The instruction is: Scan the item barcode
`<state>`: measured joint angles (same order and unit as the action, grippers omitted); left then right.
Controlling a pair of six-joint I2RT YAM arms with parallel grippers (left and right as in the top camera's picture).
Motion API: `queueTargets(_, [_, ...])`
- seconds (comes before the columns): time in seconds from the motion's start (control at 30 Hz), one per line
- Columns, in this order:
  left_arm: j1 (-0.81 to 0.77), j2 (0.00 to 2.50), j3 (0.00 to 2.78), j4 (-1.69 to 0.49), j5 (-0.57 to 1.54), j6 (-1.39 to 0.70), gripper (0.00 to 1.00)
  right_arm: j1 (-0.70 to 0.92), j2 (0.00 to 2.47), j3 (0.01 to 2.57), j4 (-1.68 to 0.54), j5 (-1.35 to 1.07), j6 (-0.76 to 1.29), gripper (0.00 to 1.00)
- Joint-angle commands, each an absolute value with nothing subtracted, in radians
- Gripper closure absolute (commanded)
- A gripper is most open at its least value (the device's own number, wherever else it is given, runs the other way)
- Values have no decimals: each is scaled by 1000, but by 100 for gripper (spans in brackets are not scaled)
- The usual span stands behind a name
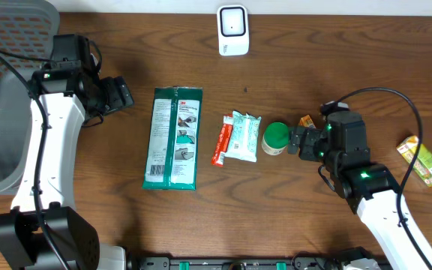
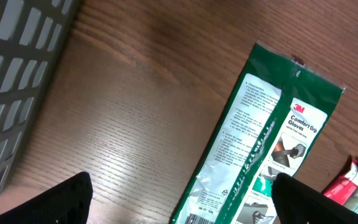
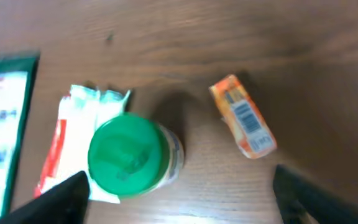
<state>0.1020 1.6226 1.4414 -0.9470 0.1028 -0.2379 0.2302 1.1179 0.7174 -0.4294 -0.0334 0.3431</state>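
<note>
A white barcode scanner (image 1: 232, 30) stands at the table's far edge. Across the middle lie a green glove pack (image 1: 172, 139), a red stick packet (image 1: 220, 142), a white and teal packet (image 1: 242, 136), a green-lidded jar (image 1: 275, 138) and a small orange box (image 1: 307, 121). My right gripper (image 1: 295, 141) hangs open just right of the jar. In the right wrist view the jar (image 3: 132, 155) sits by the left finger of that gripper (image 3: 180, 180), and the orange box (image 3: 242, 117) shows a barcode. My left gripper (image 1: 122, 94) is open, left of the glove pack (image 2: 260, 143), holding nothing.
A yellow-green carton (image 1: 423, 159) lies at the far right. A grey mesh basket (image 1: 6, 97) stands off the table's left side, also seen in the left wrist view as a basket wall (image 2: 11, 68). Bare wood lies between the left gripper (image 2: 182, 186) and the basket.
</note>
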Motion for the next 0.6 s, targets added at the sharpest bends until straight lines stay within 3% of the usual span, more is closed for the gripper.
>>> queueTargets(0.0, [106, 1627, 1444, -952, 101, -232, 7, 214, 1122, 811, -487, -95, 249, 52])
queueTargets(0.07, [106, 1627, 1444, -952, 101, -232, 8, 195, 1124, 891, -561, -95, 249, 73])
queueTargets(0.2, [106, 1627, 1444, -952, 101, -232, 8, 130, 1172, 1126, -762, -94, 194, 85])
queueTargets(0.27, [106, 1627, 1444, -952, 101, -232, 8, 109, 1215, 1200, -836, -95, 162, 84])
queueTargets(0.3, [106, 1627, 1444, -952, 101, -232, 8, 102, 1239, 1225, -863, -94, 144, 76])
queueTargets(0.33, [106, 1627, 1444, -952, 101, -232, 7, 97, 1263, 1237, -876, -95, 126, 61])
queueTargets(0.37, [106, 1627, 1444, -952, 101, -232, 8, 95, 1304, 1239, -879, -95, 94, 52])
queueTargets(0.4, [106, 1627, 1444, -952, 101, -232, 7, 96, 1335, 1238, -883, -95, 78, 53])
queueTargets(0.5, [106, 1627, 1444, -952, 101, -232, 8, 96, 1448, 1238, -911, -95, 69, 73])
queueTargets(0.57, [106, 1627, 1444, -952, 101, -232, 8, 96, 1501, 1237, -918, -95, 59, 81])
